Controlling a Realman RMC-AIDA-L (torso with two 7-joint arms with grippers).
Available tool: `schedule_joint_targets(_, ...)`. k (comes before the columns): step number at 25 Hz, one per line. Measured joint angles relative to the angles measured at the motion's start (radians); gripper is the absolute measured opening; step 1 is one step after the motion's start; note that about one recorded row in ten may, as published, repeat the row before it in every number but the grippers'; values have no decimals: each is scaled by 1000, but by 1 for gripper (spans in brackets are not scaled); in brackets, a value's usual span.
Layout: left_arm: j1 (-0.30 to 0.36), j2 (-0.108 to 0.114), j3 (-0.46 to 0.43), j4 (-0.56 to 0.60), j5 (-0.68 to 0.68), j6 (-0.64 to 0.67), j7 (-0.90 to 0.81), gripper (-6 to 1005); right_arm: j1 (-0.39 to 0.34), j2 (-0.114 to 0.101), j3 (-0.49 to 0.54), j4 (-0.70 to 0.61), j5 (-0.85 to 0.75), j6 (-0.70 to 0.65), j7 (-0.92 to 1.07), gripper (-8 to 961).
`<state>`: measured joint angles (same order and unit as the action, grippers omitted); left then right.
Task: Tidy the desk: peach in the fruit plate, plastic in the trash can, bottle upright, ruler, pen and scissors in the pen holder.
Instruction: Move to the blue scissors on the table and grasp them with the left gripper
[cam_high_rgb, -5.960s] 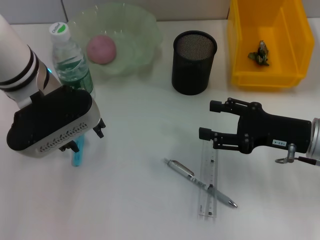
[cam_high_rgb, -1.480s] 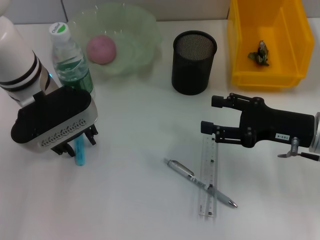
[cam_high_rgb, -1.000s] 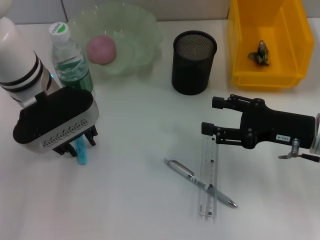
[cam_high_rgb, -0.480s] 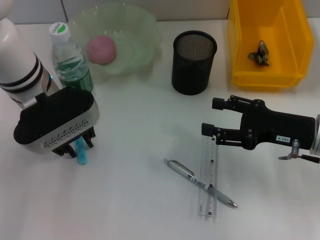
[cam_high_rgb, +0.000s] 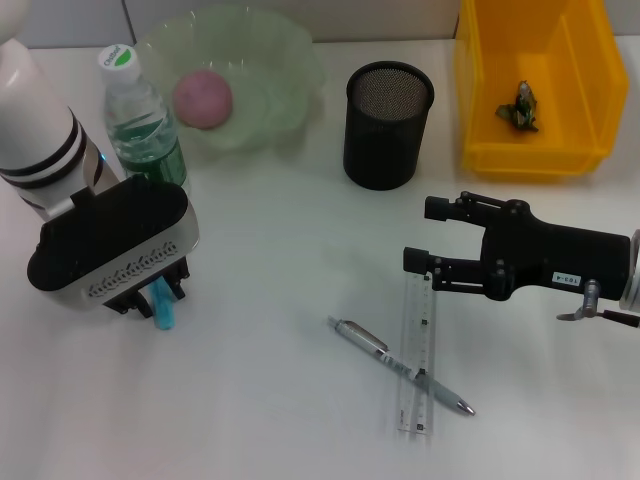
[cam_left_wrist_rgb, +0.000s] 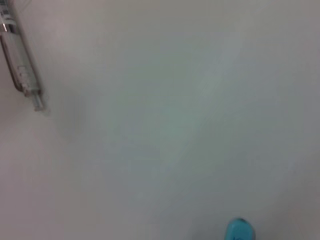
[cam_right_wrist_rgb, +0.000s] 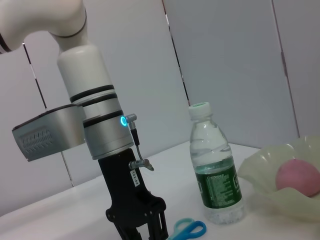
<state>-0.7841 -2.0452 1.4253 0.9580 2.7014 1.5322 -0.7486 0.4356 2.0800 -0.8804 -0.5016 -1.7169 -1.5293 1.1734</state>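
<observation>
The blue scissors (cam_high_rgb: 163, 306) lie on the desk, mostly hidden under my left gripper (cam_high_rgb: 152, 291), which stands over them with its fingers apart; the right wrist view shows that gripper (cam_right_wrist_rgb: 141, 227) low beside the scissors (cam_right_wrist_rgb: 188, 229). My right gripper (cam_high_rgb: 421, 235) hovers open just above the far end of the clear ruler (cam_high_rgb: 418, 355). The pen (cam_high_rgb: 400, 366) lies across the ruler. The bottle (cam_high_rgb: 140, 115) stands upright. The pink peach (cam_high_rgb: 203, 98) rests in the green fruit plate (cam_high_rgb: 280, 60). A plastic scrap (cam_high_rgb: 522, 107) sits in the yellow trash can (cam_high_rgb: 480, 90). The black mesh pen holder (cam_high_rgb: 388, 125) looks empty.
The pen holder stands between the plate and the yellow bin at the back. The bottle is close behind my left arm. In the left wrist view only the pen's tip (cam_left_wrist_rgb: 20, 65) and a bit of scissors (cam_left_wrist_rgb: 239, 230) show on white desk.
My left gripper has sunk lower over the scissors and edged slightly left and toward the front. The right gripper has stayed almost still.
</observation>
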Motion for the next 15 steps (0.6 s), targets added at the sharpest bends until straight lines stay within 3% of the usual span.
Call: schedule_joint_targets(15, -11, -12, 6, -5, 24, -4, -11, 341, -1, 0, 0, 5, -3, -1, 0, 813)
